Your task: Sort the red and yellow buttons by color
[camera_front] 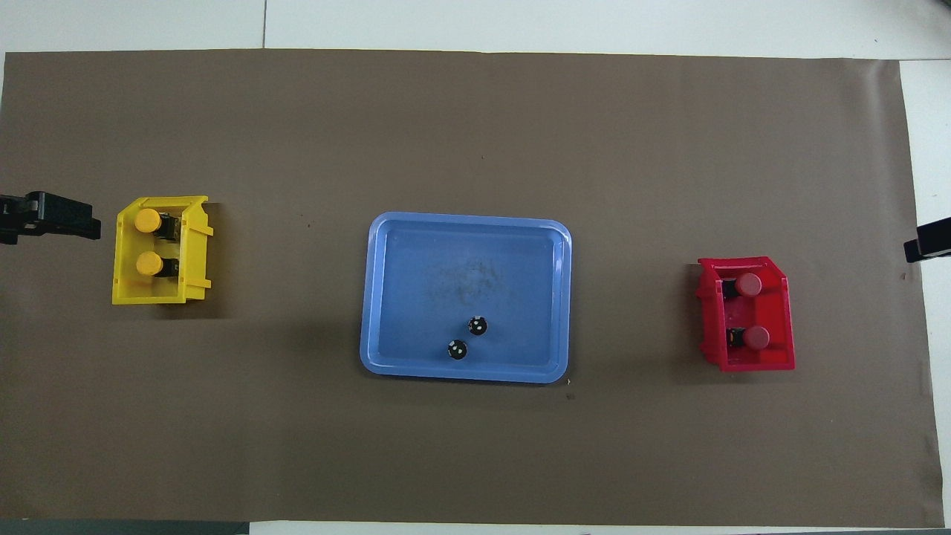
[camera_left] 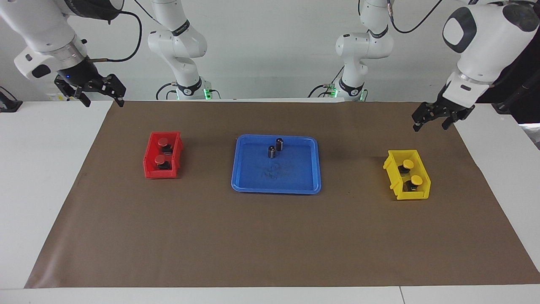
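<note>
The left tool (camera_left: 434, 118) hangs released and empty in the air, over the brown mat just beside the yellow plastic bin (camera_left: 394, 182), clear of it so nothing is knocked. In that bin lie the two yellow-capped push-buttons (camera_left: 408, 163), one nearer the robots. The right tool (camera_left: 101, 90) waits released near the counter's edge. The two red-capped push-buttons (camera_left: 163, 142) lie in the red plastic bin (camera_left: 148, 162). Sorting looks complete; only two dark capless cylinders (camera_left: 279, 144) stand in the blue plastic tray (camera_left: 276, 185).

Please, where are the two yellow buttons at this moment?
Both yellow buttons lie side by side in the yellow bin at the left arm's end of the table, beside the blue tray.
</note>
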Robot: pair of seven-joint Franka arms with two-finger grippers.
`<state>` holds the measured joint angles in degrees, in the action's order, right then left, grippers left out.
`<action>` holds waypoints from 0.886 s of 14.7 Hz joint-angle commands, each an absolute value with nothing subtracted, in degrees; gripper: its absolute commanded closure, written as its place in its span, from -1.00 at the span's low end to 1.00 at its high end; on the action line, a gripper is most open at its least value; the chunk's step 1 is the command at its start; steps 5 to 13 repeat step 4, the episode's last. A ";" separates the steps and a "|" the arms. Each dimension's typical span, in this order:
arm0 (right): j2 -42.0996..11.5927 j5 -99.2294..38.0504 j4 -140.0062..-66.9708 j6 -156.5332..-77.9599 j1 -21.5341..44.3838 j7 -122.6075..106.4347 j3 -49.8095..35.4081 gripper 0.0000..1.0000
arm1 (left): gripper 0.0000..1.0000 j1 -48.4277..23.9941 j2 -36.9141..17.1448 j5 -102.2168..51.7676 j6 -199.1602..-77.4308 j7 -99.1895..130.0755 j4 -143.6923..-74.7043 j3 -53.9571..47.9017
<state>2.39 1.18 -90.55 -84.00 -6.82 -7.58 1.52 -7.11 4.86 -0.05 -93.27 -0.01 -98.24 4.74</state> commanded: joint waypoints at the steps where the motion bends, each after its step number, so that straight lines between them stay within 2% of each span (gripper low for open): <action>1: 3.34 1.06 -92.02 -85.08 -6.59 -7.56 1.58 -1.00 | -1.00 -7.82 4.75 -0.70 -89.83 -1.05 -96.42 4.22; 13: 3.34 1.05 -92.11 -84.99 -6.59 -7.56 1.58 -1.00 | -1.00 -7.82 4.75 -0.70 -89.03 -0.97 -95.28 4.13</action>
